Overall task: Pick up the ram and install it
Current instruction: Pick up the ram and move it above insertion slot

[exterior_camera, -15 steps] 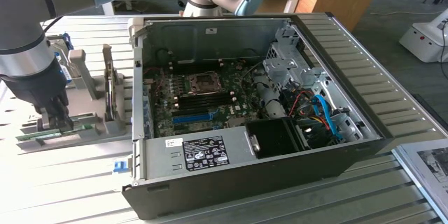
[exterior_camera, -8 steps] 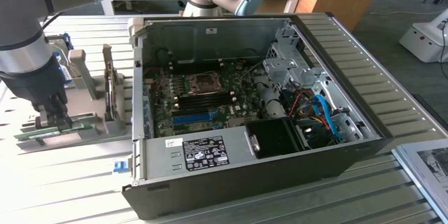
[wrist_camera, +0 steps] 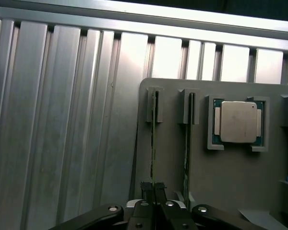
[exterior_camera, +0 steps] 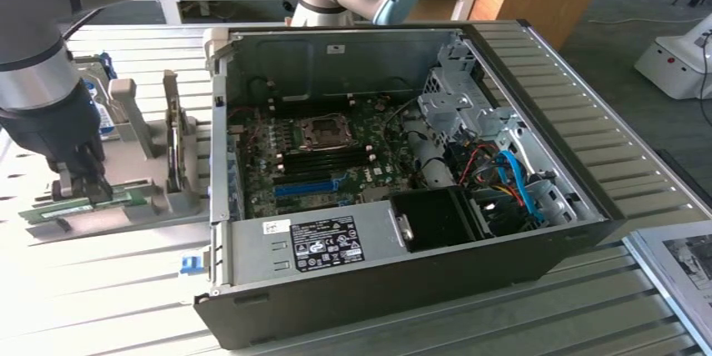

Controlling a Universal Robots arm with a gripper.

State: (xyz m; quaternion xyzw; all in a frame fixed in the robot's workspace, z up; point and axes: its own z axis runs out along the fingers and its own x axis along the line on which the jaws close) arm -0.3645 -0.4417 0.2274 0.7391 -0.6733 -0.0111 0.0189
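Note:
In the exterior view my gripper (exterior_camera: 93, 193) reaches down to a grey holder (exterior_camera: 150, 206) on that view's left, beside the open computer case. The ram (exterior_camera: 56, 208) is a thin green stick standing on edge in the holder. In the wrist view the ram (wrist_camera: 152, 139) appears edge-on in its slot, and my gripper (wrist_camera: 152, 188) is shut on its near end, the two dark fingertips (wrist_camera: 146, 187) pressed against its sides. A second thin stick (wrist_camera: 187, 139) stands in the neighbouring slot.
The open computer case (exterior_camera: 556, 231) lies on its side, showing the motherboard (exterior_camera: 317, 156) with a blue slot strip (exterior_camera: 306, 188). A silver processor chip (wrist_camera: 237, 121) rests in the holder plate (wrist_camera: 230, 177). The table (wrist_camera: 62, 120) is ribbed metal. Upright parts (exterior_camera: 175, 135) stand on the holder.

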